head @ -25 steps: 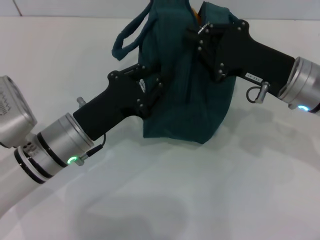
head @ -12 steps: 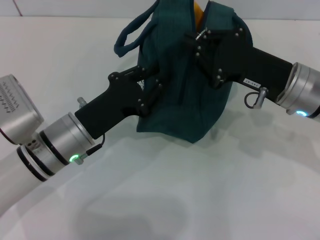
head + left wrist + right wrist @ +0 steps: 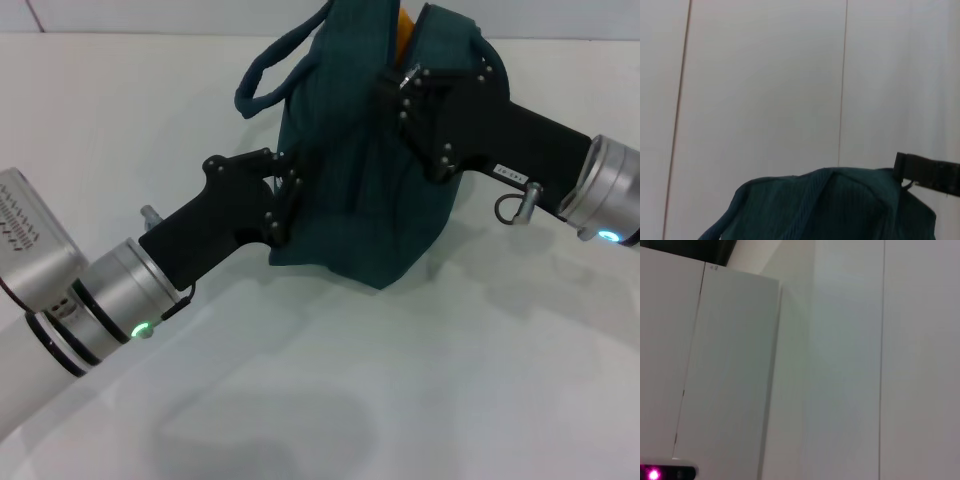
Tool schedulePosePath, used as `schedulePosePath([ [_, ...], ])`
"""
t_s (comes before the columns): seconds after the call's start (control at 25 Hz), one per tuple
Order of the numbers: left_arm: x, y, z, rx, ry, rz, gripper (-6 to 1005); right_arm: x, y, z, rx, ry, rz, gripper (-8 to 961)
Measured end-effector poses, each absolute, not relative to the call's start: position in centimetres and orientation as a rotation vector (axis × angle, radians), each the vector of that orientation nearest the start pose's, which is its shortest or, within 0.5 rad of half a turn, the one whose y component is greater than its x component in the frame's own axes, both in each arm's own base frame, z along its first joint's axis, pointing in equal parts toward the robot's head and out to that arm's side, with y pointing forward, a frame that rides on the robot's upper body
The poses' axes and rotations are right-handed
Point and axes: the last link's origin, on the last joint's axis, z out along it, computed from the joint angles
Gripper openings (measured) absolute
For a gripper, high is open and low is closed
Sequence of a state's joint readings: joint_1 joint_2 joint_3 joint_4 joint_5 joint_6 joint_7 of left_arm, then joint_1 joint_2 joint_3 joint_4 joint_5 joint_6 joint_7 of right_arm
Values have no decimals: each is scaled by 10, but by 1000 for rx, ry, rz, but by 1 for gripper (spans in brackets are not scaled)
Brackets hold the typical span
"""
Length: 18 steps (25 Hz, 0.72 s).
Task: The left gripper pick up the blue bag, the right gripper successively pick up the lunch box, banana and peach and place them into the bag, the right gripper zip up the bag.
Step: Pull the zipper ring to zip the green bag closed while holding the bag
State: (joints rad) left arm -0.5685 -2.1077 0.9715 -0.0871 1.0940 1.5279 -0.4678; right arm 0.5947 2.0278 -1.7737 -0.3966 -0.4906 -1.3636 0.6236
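Blue bag (image 3: 370,190) is standing upright on the white table (image 3: 330,390), with a sliver of orange, perhaps the banana (image 3: 404,22), showing in its open top. Left tool (image 3: 285,195) is pressing against the bag's near side and right tool (image 3: 405,85) is reaching the zip line near the top; the left tool's fingers are nearly closed and the right tool's are closed; I cannot tell whether the left tool's are still moving.

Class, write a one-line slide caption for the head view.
Left pincer and right pincer both at the blue bag on the white table, something orange showing at its opening.
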Motion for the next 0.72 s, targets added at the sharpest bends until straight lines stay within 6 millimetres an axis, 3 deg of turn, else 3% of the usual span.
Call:
schedulePosePath([
  [0.36,-268,293,-76,-2222,-424,-982,63,176,353,-33,-2282,112,1279,37],
  [0.72,-270,292,-77,-2226,-426,-974,-1,180,356,-31,-2248,159,1286,36],
])
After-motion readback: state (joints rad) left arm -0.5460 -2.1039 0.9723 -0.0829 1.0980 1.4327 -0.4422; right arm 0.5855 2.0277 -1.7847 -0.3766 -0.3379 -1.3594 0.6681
